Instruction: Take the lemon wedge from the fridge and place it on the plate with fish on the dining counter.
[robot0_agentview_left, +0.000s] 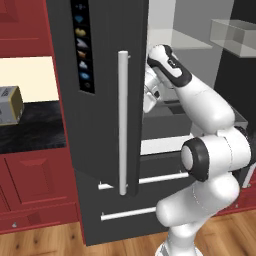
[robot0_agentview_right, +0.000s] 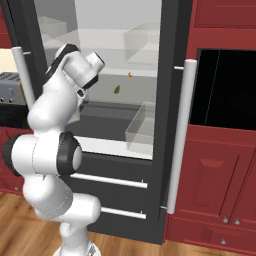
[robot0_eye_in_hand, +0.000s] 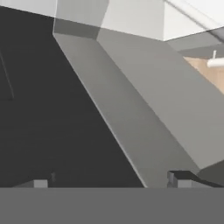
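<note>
Arm: my white arm rises from the lower right of the left base view, elbow bent at mid-right, forearm reaching up and left into the open fridge (robot0_agentview_left: 107, 125); my wrist sits at upper centre, just right of the long pale door handle (robot0_agentview_left: 123, 122).

Pincer (robot0_eye_in_hand: 109, 183): in the hand view my two dark fingertips (robot0_eye_in_hand: 177, 179) stand far apart at the bottom edge, wide open, with nothing between them. Ahead lie grey inner surfaces of the fridge, dark to the left; at the upper right edge, a strip of wood floor and a pale bar.

Right base view, items the left one lacks: a small green-yellow piece, probably the lemon wedge (robot0_agentview_right: 117, 89), on a clear shelf at centre, right of my wrist; a tiny orange speck (robot0_agentview_right: 130, 75) above it; a clear bin (robot0_agentview_right: 141, 125) on the right door; a black opening (robot0_agentview_right: 227, 87) in the red cabinets at right.

Left base view, items the right one lacks: the icon panel (robot0_agentview_left: 82, 47) on the left door; a black worktop (robot0_agentview_left: 30, 125) at left.
</note>
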